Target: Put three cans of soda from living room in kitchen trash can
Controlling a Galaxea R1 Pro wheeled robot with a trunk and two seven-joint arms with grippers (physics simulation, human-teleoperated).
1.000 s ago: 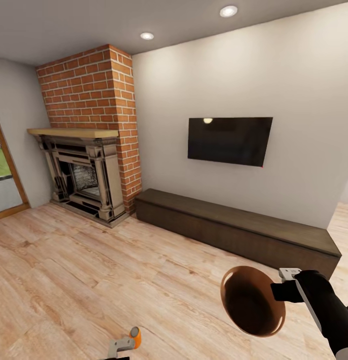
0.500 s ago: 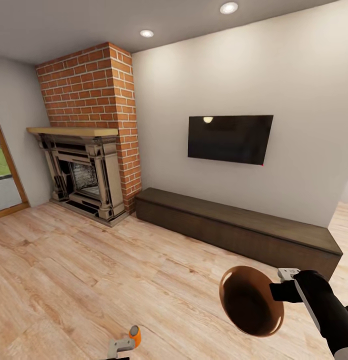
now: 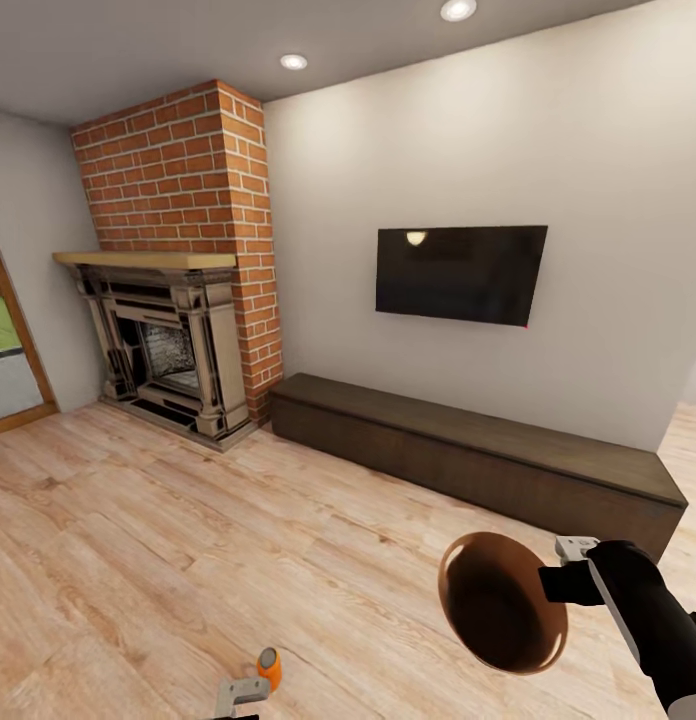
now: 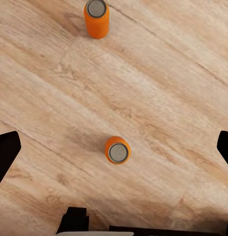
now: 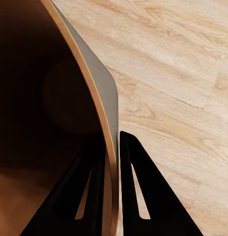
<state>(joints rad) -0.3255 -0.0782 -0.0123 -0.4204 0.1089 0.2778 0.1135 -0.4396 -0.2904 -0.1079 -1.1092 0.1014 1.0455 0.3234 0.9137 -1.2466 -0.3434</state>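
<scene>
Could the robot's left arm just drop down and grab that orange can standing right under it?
Probably yes. In the left wrist view the nearer orange can stands upright on bare wood floor, between the open left gripper's fingers, with nothing over it. The second orange can stands well apart.

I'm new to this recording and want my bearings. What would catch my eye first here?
The red-brick fireplace stands at the left of the room, and a dark wall TV hangs above a long low brown bench. Nearer, the right hand grips the rim of the copper-brown trash can, and two orange soda cans stand on the wood floor below the left hand.
</scene>
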